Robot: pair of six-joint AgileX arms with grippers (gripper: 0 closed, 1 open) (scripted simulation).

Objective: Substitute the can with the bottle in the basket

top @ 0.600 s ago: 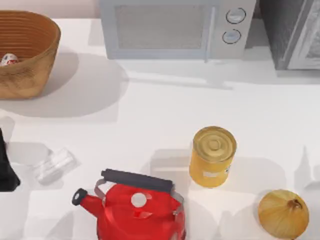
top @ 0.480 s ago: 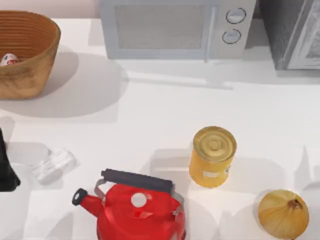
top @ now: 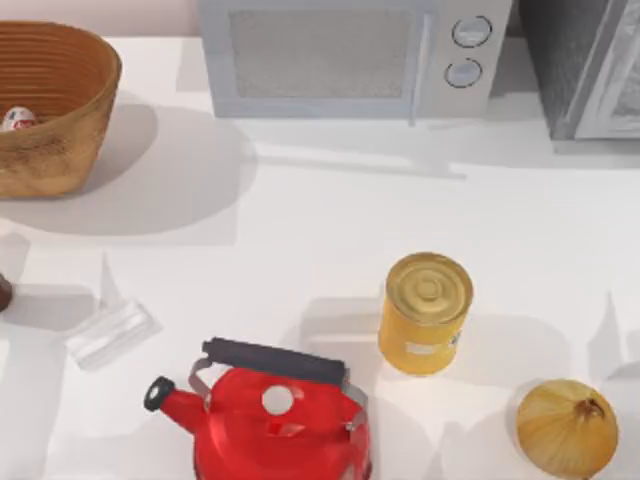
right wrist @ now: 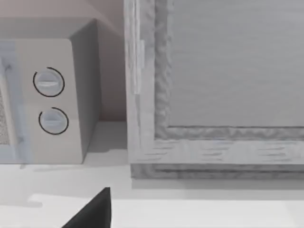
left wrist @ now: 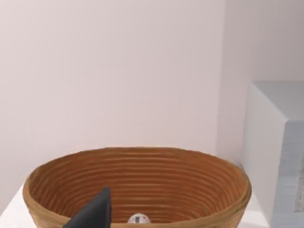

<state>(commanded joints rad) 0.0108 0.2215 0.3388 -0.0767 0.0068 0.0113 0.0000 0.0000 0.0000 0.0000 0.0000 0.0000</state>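
Top view: the can [top: 17,119] is lying inside the basket [top: 75,120] at upper left, awaiting removal; the bottle [top: 3,293] is peeking in at the left edge; left wrist view: the camera is facing the basket [left wrist: 137,185] and can [left wrist: 138,219]; whether either gripper's fingers are open, I cannot tell.

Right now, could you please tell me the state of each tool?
Left tool, facing the basket: cannot be told.
Right tool, facing the microwave: cannot be told.

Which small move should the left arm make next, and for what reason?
Probably advance the left gripper over the basket rim and down toward the can. The can lies on the basket floor, so the swap has not begun, and the left wrist view already faces into the basket.
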